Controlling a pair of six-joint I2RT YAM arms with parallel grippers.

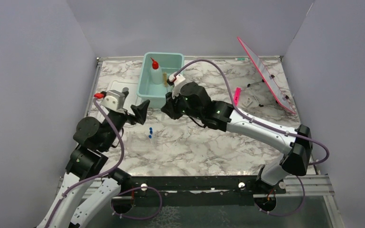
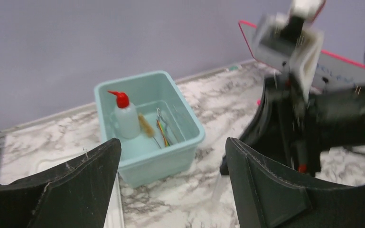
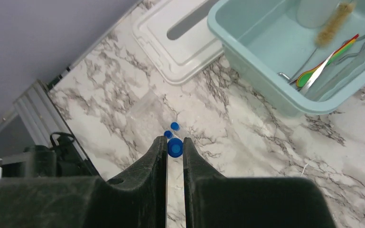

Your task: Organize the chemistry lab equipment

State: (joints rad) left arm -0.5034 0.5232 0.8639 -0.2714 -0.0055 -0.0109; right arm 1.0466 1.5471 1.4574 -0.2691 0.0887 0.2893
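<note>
My right gripper (image 3: 174,141) is shut on a tiny blue-capped vial (image 3: 174,148) and holds it above the marble table, just in front of the teal tub (image 1: 148,88). Three more blue-capped vials (image 3: 174,126) lie on the table beyond its fingertips, and they show in the top view (image 1: 150,132). The squeeze bottle with the red nozzle (image 1: 155,72) stands inside the tub. Beside it in the tub lie wire tongs (image 2: 161,116), a brush and coloured sticks (image 3: 320,66). My left gripper (image 1: 140,111) is open and empty, left of the tub and facing it.
The white lid (image 1: 119,88) lies flat left of the tub. A pink strip (image 1: 237,95) lies behind my right arm. A pink-edged board (image 1: 266,76) on a wire stand leans at the back right. Grey walls enclose the table.
</note>
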